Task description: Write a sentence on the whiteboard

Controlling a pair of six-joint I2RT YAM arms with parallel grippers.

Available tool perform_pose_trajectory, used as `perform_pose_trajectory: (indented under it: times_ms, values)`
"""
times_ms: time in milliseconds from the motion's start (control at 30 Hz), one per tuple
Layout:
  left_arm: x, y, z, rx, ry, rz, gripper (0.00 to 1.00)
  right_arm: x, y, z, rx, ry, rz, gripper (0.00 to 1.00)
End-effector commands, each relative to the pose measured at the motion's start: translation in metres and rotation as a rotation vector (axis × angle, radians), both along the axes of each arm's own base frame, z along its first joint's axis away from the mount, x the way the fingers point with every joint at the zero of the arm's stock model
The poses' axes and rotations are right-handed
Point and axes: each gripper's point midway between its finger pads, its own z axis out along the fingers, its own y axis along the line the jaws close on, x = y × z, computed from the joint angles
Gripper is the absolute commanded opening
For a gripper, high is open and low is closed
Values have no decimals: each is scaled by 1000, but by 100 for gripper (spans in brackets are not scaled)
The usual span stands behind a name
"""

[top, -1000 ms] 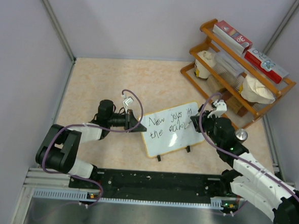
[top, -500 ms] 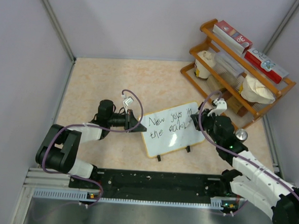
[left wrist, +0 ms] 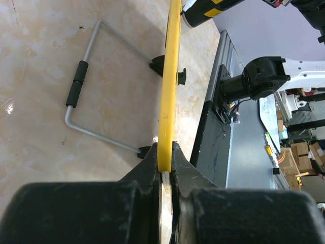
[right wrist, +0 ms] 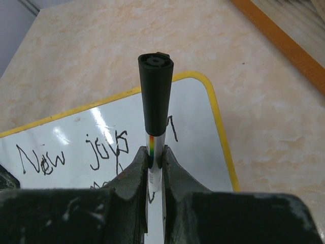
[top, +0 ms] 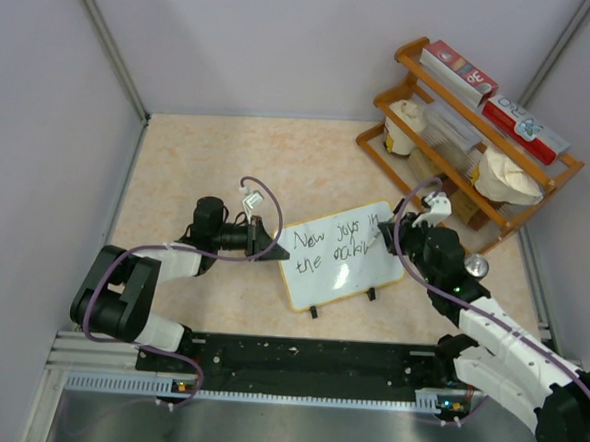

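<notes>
The whiteboard stands tilted on the table, its thin yellow-tan frame around black handwriting that starts "New joys in the". My left gripper is shut on the board's left edge; the left wrist view shows that frame edge pinched between the jaws of the left gripper. My right gripper hovers at the board's right side, shut on a marker with a black cap end and a white barrel. The right wrist view has the right gripper over the writing on the whiteboard. The marker's tip is hidden.
A wooden rack with boxes and pale bowls stands at the back right, close behind my right arm. The board's wire stand rests on the beige tabletop. A black rail runs along the near edge, with grey walls round the table.
My right wrist has edged slightly up and to the right with the marker. The left gripper and the board have not moved.
</notes>
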Motion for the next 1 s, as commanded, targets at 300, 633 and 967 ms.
perform_pose_trajectory:
  times_ms: [300, 633, 967]
  values:
    - [12, 0, -1, 18, -111, 5, 0, 18, -1, 52, 75, -126, -28, 0]
    - [12, 0, -1, 18, -111, 5, 0, 15, -7, 25, 42, -55, -36, 0]
    - [11, 0, -2, 18, -108, 3, 0, -1, 1, 41, 68, -116, 49, 0]
